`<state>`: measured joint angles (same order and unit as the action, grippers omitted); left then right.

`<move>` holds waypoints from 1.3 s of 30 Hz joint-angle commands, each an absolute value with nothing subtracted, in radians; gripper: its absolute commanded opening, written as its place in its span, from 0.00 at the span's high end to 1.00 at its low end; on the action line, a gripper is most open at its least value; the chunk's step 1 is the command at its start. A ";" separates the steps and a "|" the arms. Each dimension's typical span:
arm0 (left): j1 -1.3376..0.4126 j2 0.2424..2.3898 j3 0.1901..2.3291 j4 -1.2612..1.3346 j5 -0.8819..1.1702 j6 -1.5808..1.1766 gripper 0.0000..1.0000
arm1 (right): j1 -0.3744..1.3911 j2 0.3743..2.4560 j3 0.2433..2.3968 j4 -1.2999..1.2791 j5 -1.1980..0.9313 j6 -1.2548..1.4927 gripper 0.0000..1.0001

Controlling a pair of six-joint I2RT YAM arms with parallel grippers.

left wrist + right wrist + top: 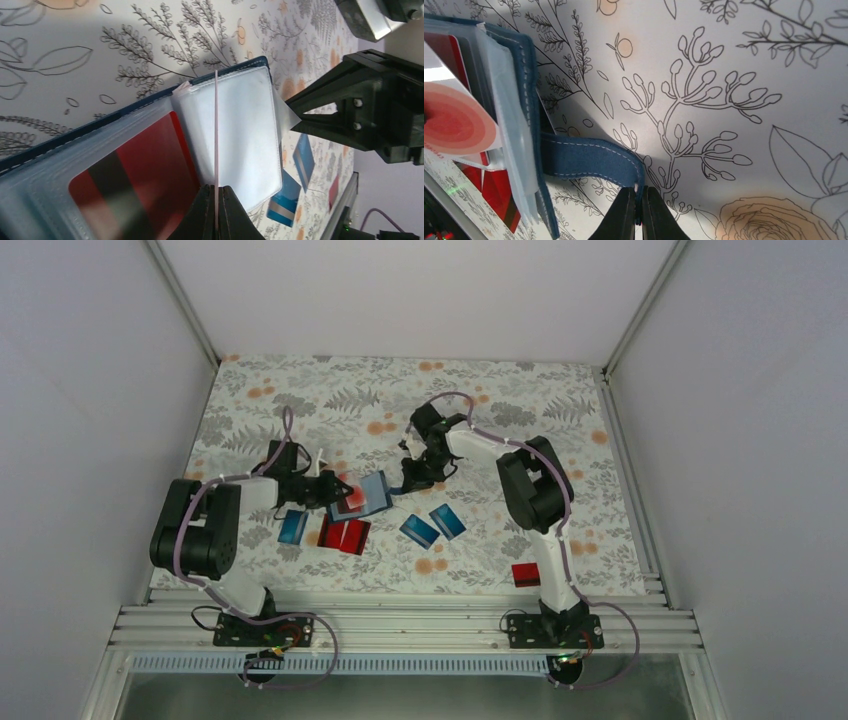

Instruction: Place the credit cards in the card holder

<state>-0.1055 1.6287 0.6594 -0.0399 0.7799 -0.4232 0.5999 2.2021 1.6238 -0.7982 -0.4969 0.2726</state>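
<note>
Left claw (pixel 216 192) pinches a thin piece (pixel 216 130) edge-on, its long axis pointing straight ahead over the open card holder (pixel 250 140) just beneath; right claw (pixel 639 197) grips its tab (pixel 589 157).

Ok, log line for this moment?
left gripper shut on red-dot piece over open card holder | right gripper shut on closure tab | red card pocketed | loose cards on table

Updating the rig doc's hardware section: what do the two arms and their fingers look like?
Both the left arm and right arm have white links between bulky black joint housings, on black bases bolted to an aluminium rail. A mauve cable loops along each. The fingers are black, tapering to narrow tips. No markings legible.
</note>
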 commanded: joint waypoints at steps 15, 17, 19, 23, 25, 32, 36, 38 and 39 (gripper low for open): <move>-0.115 1.639 0.605 0.106 0.880 -0.546 0.98 | 0.600 2.192 1.565 -0.791 -0.460 0.306 0.96; -0.116 1.640 0.601 0.098 0.871 -0.544 0.98 | 0.599 2.189 1.571 -0.798 -0.470 0.302 0.89; -0.114 1.640 0.600 0.076 0.857 -0.531 0.98 | 0.596 2.166 1.578 -0.798 -0.489 0.290 0.78; -0.114 1.646 0.602 0.046 0.842 -0.500 0.98 | 0.592 2.110 1.604 -0.796 -0.558 0.245 0.60; -0.114 1.652 0.607 0.034 0.841 -0.486 0.98 | 0.592 2.091 1.613 -0.793 -0.593 0.230 0.55; -0.114 1.654 0.632 -0.015 0.830 -0.447 0.98 | 0.606 2.108 1.647 -0.775 -0.646 0.220 0.44; -0.114 1.643 0.635 -0.034 0.827 -0.446 0.97 | 0.622 2.153 1.699 -0.794 -0.583 0.232 0.46; -0.114 1.639 0.635 -0.042 0.821 -0.444 0.98 | 0.628 2.175 1.721 -0.805 -0.531 0.245 0.51; -0.114 1.638 0.635 -0.046 0.818 -0.441 0.98 | 0.631 2.182 1.732 -0.810 -0.510 0.246 0.53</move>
<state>-0.1097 1.6474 0.6212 -0.0135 0.8413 -0.4786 0.6113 2.1338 1.6752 -0.7902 -0.5911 0.2413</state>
